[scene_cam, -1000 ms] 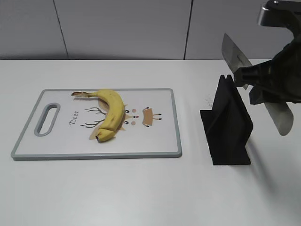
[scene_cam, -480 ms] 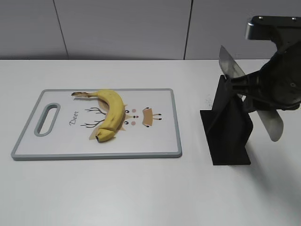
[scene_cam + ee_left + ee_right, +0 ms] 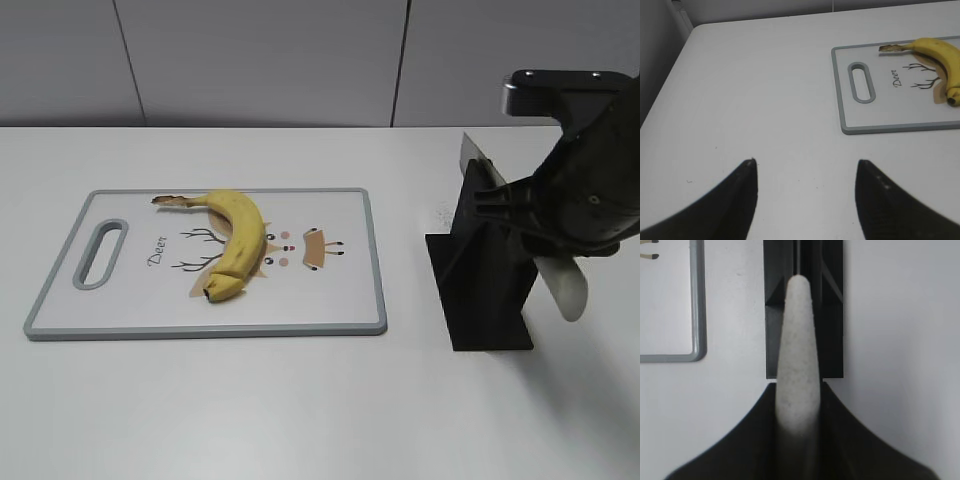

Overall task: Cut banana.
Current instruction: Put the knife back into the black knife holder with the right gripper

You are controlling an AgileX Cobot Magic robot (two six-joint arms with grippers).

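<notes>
The yellow banana (image 3: 238, 240) lies whole and unpeeled on the white cutting board (image 3: 330, 290), stem to the back left, dark tip to the front. It also shows in the left wrist view (image 3: 946, 57). My right gripper (image 3: 505, 200) is shut on a knife (image 3: 567, 290), held at a slant just over the black knife stand (image 3: 485, 285). The blade end is partly hidden behind the stand. In the right wrist view the knife (image 3: 797, 330) sticks out between the jaws (image 3: 798, 385) above the stand (image 3: 832, 315). My left gripper (image 3: 805, 162) is open and empty over bare table, left of the board (image 3: 880, 117).
The board has a grey rim, a handle slot (image 3: 100, 252) at its left end and a deer drawing. The stand is to the right of the board. A grey wall runs along the back of the white table (image 3: 300, 400).
My right gripper has moved down and to the left with the knife, bringing it close over the stand. The banana and the board have not moved.
</notes>
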